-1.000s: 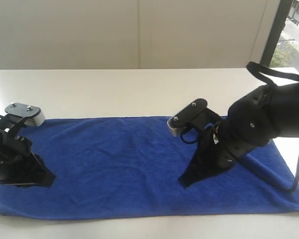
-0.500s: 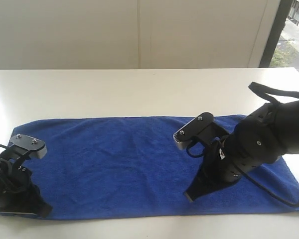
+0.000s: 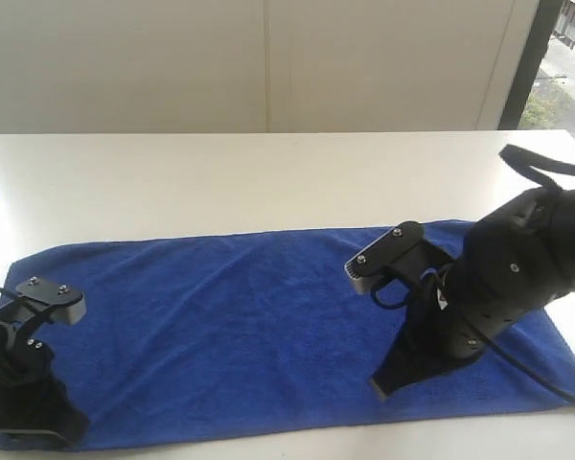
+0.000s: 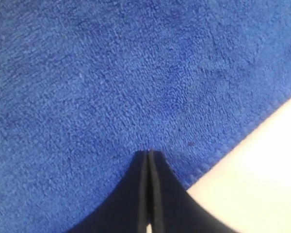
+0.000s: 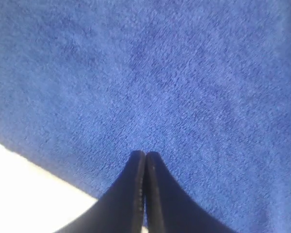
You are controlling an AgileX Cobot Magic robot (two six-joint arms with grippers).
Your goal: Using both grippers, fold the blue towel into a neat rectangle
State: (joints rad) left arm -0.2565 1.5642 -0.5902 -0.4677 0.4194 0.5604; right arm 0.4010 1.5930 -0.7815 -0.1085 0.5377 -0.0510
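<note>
Both arms pulled back toward the near long edge of the blue towel (image 3: 240,326) over the last second. The left arm (image 3: 14,388) went from well inside the cloth to its near-left corner. The right arm (image 3: 513,278) slid from mid-cloth to just short of the near hem.

The towel's left end came along with the left jaws: the far edge was straight a second ago and ended up slanting nearer at that end. My read is that the tips were pressing and dragging or smoothing it, but actual contact couldn't be confirmed.

Left jaws were together, nothing between them. The hem (image 4: 242,133) sat just beside the tips, with bare desk (image 4: 262,189) right past it. Right jaws were also together and empty, with cloth under and ahead of the tips and the hem off to one side, a bit further than on the left.

The towel was still a single layer, spread long on the desk, with no fold started.

What it meant for the task: both jaws ended up near the edge where a lift-and-fold grab would start. They'd have to part first to pinch the hem. The skewed left end could give an uneven rectangle unless it was squared up.
</note>
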